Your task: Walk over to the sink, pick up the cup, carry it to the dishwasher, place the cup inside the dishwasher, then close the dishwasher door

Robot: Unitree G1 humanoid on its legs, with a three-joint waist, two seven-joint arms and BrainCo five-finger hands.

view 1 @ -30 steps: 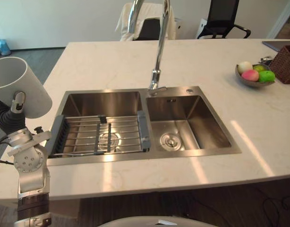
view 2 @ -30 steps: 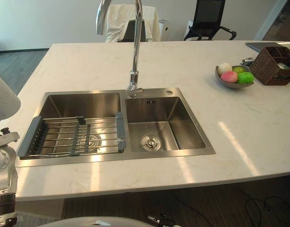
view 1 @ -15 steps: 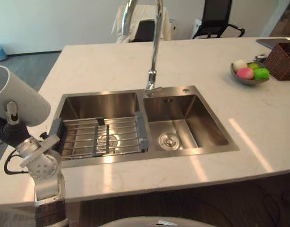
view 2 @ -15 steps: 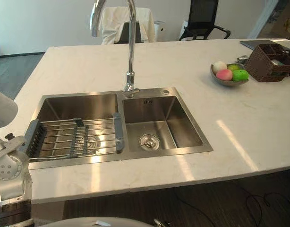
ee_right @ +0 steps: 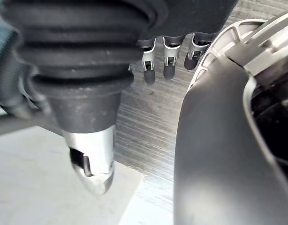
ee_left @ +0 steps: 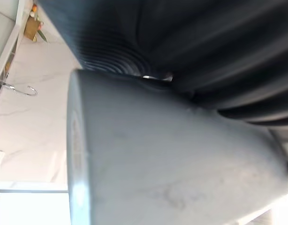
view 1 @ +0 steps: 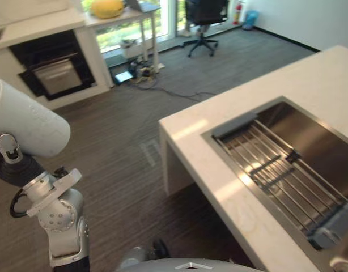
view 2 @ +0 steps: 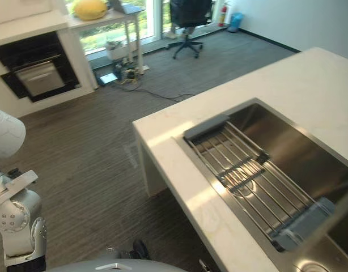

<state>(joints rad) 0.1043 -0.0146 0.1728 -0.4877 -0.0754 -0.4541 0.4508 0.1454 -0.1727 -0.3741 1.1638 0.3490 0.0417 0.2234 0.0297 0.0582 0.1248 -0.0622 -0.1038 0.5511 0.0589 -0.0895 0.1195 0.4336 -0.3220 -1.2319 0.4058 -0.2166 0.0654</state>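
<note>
A white cup [view 1: 24, 124] lies tilted on its side at the far left, above the floor and well away from the counter. My left hand [view 1: 9, 153] is shut on it, the thumb pressed against its wall and the dark ribbed cover just below. Up close, the cup [ee_left: 158, 168] sits right against that cover. A black built-in appliance with a silver door [view 1: 55, 71] stands at the far wall, across the floor from the cup. My right hand [ee_right: 165, 58] hangs over the floor, its fingers relaxed and holding nothing.
The white counter [view 1: 219, 187] juts in from the right, with the steel sink and its wire rack [view 1: 276, 167] set in it. Grey striped floor [view 1: 123, 147] stretches between me and the appliance. A black office chair [view 1: 202, 14] and a table [view 1: 120, 17] stand at the back.
The camera has swung left: the sink has slid to the right edge, and the floor and the black appliance have come into view. The cup stays in my left hand.
</note>
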